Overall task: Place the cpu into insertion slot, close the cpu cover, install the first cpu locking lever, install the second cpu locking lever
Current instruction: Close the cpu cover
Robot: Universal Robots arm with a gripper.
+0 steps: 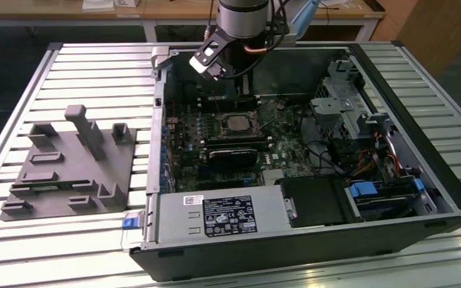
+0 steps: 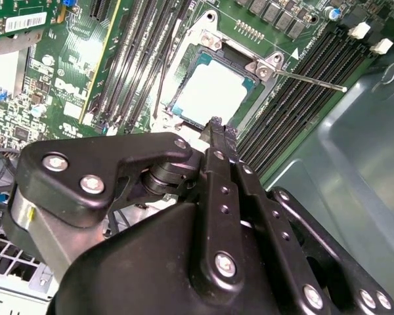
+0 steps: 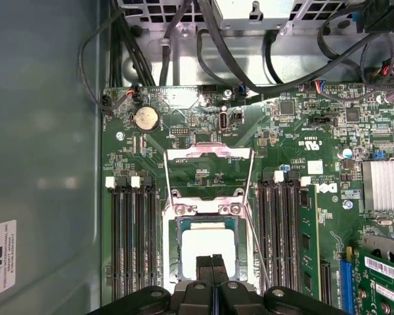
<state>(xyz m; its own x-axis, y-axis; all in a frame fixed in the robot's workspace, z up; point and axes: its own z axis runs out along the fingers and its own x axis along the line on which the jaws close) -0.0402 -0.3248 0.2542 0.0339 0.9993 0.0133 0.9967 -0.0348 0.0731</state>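
Observation:
The cpu (image 3: pixel 209 244) lies flat in the insertion slot (image 3: pixel 173 252), its pale metal top showing in both wrist views (image 2: pixel 213 92). The cpu cover (image 3: pixel 209 153) stands swung open behind the slot, and green board shows through its window. A thin wire locking lever (image 2: pixel 312 80) sticks out free at one side of the slot (image 2: pixel 249 83). My gripper (image 3: pixel 211 264) hovers just above the cpu's near edge, its two black fingers (image 2: pixel 218 141) pressed together with nothing between them. In the exterior view the arm (image 1: pixel 242 24) reaches down into the open computer case over the slot (image 1: pixel 235 123).
Long black memory slots (image 3: pixel 134 243) flank the socket on both sides. Cables (image 3: pixel 184 39) and a metal cage crowd the board's far end. The case wall (image 3: pixel 46 164) stands close by. A grey fixture (image 1: pixel 70 165) sits on the slatted table at the exterior view's left.

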